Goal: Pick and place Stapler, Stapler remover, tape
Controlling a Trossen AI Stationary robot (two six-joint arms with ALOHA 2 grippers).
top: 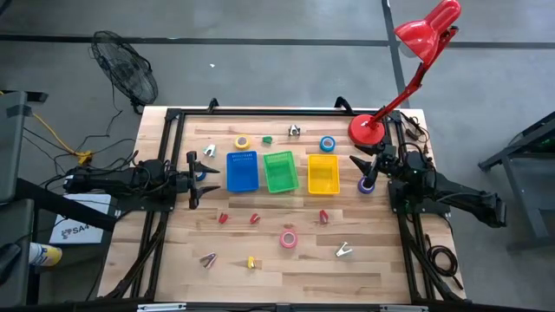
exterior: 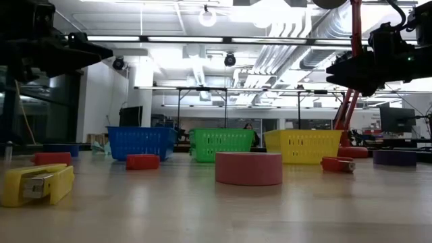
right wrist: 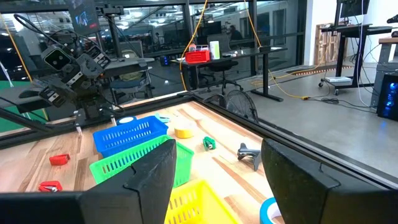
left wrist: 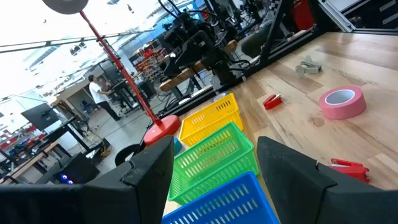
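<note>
Left gripper (top: 192, 180) hovers at nine o'clock beside the blue basket (top: 242, 171), fingers wide and empty. Right gripper (top: 368, 170), fingers wide, hangs at three o'clock over the purple tape (top: 366, 185). Pink tape (top: 288, 238) lies on the surface toward six o'clock.

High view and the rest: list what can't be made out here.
- Purple tape roll: right gripper overlaps it in the high view.
- Small pieces near the front edge: too small to identify.
- Basket contents: walls hide them in the low view.

overhead cam, tabletop cam, 2 wrist cams
</note>
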